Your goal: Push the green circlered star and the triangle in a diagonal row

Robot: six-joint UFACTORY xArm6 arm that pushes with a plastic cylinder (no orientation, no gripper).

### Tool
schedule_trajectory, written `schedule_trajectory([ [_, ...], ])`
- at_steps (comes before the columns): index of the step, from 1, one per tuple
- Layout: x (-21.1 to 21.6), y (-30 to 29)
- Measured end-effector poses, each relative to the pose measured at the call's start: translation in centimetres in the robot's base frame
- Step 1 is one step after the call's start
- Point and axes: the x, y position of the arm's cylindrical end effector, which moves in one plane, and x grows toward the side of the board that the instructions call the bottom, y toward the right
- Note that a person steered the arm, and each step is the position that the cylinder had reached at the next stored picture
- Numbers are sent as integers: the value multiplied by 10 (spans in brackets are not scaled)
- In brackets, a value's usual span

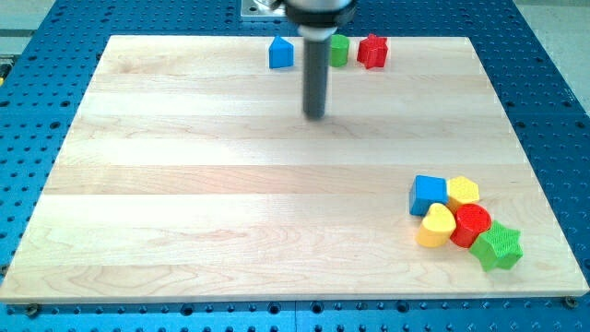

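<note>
A green circle block (pixel 339 51) sits near the board's top edge, partly hidden behind my rod. A red star block (pixel 372 51) lies just to its right. A blue triangle-topped block (pixel 281 53) lies to the left of the rod. My tip (pixel 315 114) rests on the board below these three, a little below and left of the green circle, touching none of them.
A cluster sits at the view's lower right: a blue square block (pixel 429 194), a yellow hexagon block (pixel 463 192), a yellow heart block (pixel 437 226), a red circle block (pixel 472 224) and a green star block (pixel 499 245). The wooden board (pixel 184 203) lies on a blue perforated table.
</note>
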Motion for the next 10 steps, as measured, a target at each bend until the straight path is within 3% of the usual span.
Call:
schedule_trajectory([
  [1,-58,96],
  [3,-125,131],
  [5,-47,10],
  [7,-81,-11],
  [9,-76,-133],
  [10,-74,-141],
])
